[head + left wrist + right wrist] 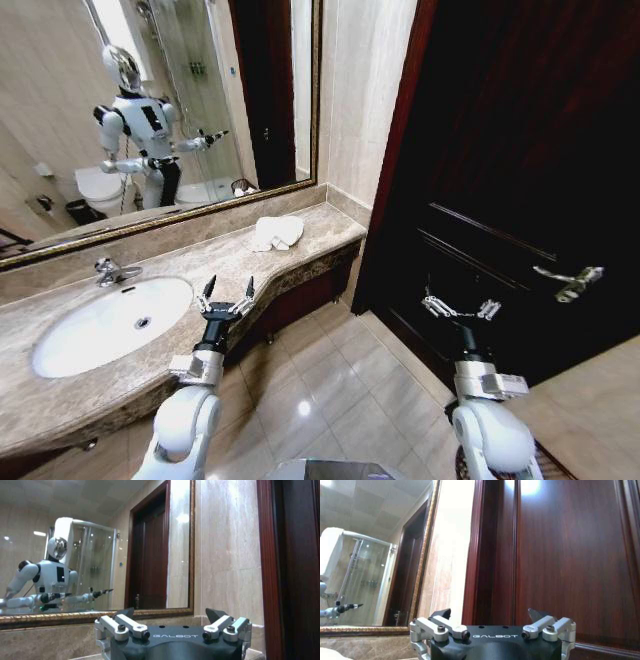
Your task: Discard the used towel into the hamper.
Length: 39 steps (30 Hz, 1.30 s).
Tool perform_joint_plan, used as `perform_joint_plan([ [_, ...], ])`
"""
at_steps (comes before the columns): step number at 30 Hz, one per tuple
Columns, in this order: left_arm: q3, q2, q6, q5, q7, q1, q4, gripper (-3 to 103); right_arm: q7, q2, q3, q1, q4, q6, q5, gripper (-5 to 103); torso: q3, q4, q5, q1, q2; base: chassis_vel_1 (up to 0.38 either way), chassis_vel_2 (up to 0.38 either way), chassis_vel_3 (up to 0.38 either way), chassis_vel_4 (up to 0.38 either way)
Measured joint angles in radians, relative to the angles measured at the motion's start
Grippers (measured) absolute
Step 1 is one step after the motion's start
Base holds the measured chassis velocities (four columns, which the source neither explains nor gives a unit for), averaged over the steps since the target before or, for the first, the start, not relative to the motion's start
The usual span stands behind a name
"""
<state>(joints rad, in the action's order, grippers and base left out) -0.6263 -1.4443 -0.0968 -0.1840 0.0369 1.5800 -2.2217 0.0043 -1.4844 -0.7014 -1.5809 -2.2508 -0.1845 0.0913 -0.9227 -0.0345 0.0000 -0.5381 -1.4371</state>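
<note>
My left gripper (226,291) hovers over the counter (60,400) edge w/ fingers spread, empty. Right gripper (460,308) is up in front of the dark door (520,150), also spread wide, empty. Towel (276,233) (white, crumpled) sits at the counter's far end, well apart from both.

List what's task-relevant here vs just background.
Job:
- towel, crumpled on the counter's far end
- left hand, open, at the counter edge
- right hand, open, facing the door

Background:
- sink
- faucet
- mirror
- door and its handle
</note>
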Motion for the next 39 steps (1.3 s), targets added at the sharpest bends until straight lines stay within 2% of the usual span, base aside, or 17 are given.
perform_joint_plan([
  [19,0.000,0.000,0.000,0.000,0.000,0.000,0.000,97,0.000,0.000,0.000,0.000,0.000,0.000,0.000,100,0.000,0.0000,0.0000,0.000,0.000,-0.099,0.100,0.098,-0.103],
  [29,0.000,0.000,0.000,0.000,0.000,0.000,0.000,97,0.000,0.000,0.000,0.001,0.000,0.000,0.000,100,0.000,-0.0004,0.0001,-0.002,0.001,-0.185,0.184,0.169,-0.197],
  [34,0.000,0.000,0.000,0.000,0.000,0.000,0.000,97,0.000,0.000,0.000,0.000,0.000,0.000,0.000,100,0.000,0.0003,-0.0001,-0.001,0.001,-0.066,0.060,0.000,-0.001],
  [39,0.000,0.000,0.000,0.000,0.000,0.000,0.000,97,0.000,0.000,0.000,0.000,0.000,0.000,0.000,100,0.000,-0.0002,-0.0001,0.001,0.000,0.044,-0.017,-0.055,0.013],
])
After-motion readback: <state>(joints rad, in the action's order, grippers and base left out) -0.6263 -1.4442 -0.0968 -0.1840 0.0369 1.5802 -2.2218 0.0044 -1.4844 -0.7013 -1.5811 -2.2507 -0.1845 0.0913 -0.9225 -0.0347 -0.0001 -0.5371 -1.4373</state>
